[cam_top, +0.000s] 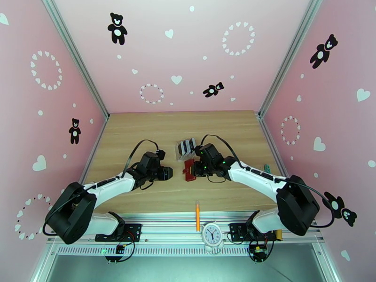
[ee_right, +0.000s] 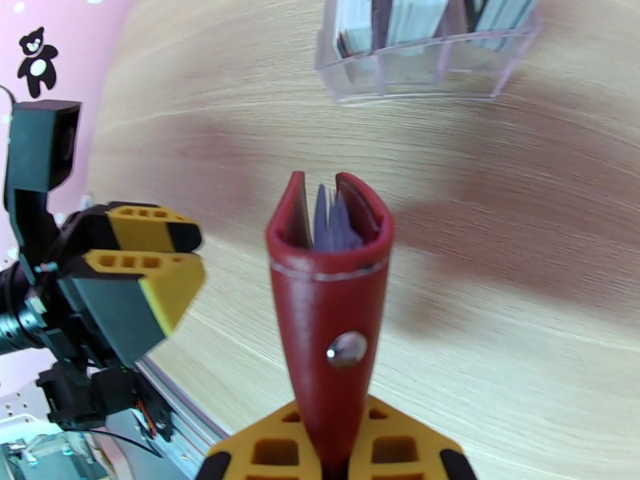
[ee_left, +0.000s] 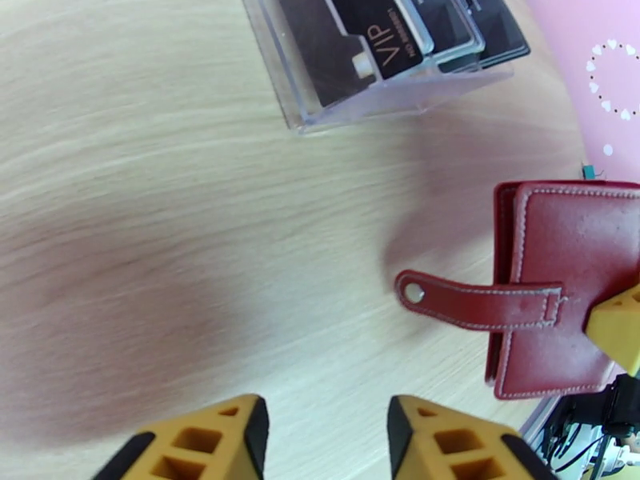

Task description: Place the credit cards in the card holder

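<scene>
The card holder [ee_right: 330, 314] is a red wallet standing on edge, its mouth slightly parted over greyish pockets, and my right gripper [ee_right: 332, 451] is shut on its lower end. From above, the card holder [cam_top: 189, 171] sits mid-table at the right gripper [cam_top: 196, 168]. In the left wrist view the card holder [ee_left: 560, 290] shows its snap strap pointing left. My left gripper [ee_left: 328, 432] hovers to its left, open with nothing between the fingers. The credit cards [ee_left: 376, 42], mostly dark, stand in a clear rack [cam_top: 185, 147] just behind.
An orange pencil [cam_top: 198, 215] and a small white clock [cam_top: 211, 233] lie at the table's near edge between the arm bases. A small green object [cam_top: 266, 168] sits by the right wall. Pink walls close in the wooden table [cam_top: 141, 132] on three sides.
</scene>
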`<action>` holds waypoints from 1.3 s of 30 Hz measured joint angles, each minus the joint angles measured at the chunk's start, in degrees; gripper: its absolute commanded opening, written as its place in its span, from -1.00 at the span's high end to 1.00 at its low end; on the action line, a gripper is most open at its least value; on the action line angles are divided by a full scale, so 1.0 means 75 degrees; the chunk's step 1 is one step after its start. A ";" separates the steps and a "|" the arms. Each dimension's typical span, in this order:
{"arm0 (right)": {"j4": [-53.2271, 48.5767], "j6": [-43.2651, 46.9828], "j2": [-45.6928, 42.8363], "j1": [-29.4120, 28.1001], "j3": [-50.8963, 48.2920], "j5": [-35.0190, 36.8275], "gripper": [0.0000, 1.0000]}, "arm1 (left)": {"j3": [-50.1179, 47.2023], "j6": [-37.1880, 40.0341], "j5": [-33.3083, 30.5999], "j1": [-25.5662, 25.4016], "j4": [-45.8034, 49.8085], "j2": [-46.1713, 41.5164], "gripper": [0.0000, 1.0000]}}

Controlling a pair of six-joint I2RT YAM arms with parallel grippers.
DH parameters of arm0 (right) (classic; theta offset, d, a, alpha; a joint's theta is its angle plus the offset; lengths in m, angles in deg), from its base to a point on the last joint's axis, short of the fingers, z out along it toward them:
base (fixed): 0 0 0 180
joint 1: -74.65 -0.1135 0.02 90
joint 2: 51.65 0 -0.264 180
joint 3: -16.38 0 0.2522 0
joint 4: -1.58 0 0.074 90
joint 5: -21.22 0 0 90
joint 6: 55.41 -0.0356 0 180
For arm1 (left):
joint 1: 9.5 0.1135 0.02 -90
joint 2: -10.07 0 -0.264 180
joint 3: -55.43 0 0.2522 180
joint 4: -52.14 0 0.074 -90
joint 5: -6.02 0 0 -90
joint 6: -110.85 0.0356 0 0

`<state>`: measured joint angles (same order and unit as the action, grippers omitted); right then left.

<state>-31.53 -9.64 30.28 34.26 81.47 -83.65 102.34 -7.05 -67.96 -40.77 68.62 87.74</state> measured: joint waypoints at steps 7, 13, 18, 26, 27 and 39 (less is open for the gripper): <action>-0.1131 0.0428 -0.0335 -0.0073 0.0673 0.0592 1.00 | -0.0114 -0.0093 -0.0055 0.0003 -0.0111 -0.0294 -0.11; -0.2107 0.0790 -0.0393 -0.0210 0.1291 0.1250 1.00 | -0.0157 -0.0119 -0.0055 0.0023 -0.0140 -0.0294 -0.17; -0.3019 0.1043 -0.0347 -0.0589 0.1868 0.2183 1.00 | -0.0172 -0.0166 -0.0073 0.0052 -0.0149 -0.0294 -0.17; -0.4007 0.1274 0.0472 -0.1241 0.2573 0.3585 1.00 | -0.0213 -0.0204 -0.0230 0.0058 -0.0251 -0.0291 -0.17; -0.4130 0.1297 0.0624 -0.1294 0.2658 0.3730 1.00 | -0.0216 -0.0204 -0.0230 0.0058 -0.0251 -0.0291 -0.17; -0.5342 0.1352 0.2139 -0.1851 0.3611 0.5560 1.00 | -0.0219 -0.0259 -0.0385 0.0166 -0.0251 -0.0291 -0.15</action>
<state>-71.60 0.50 46.33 20.39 108.55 -41.95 100.70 -9.00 -70.85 -39.52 66.74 85.56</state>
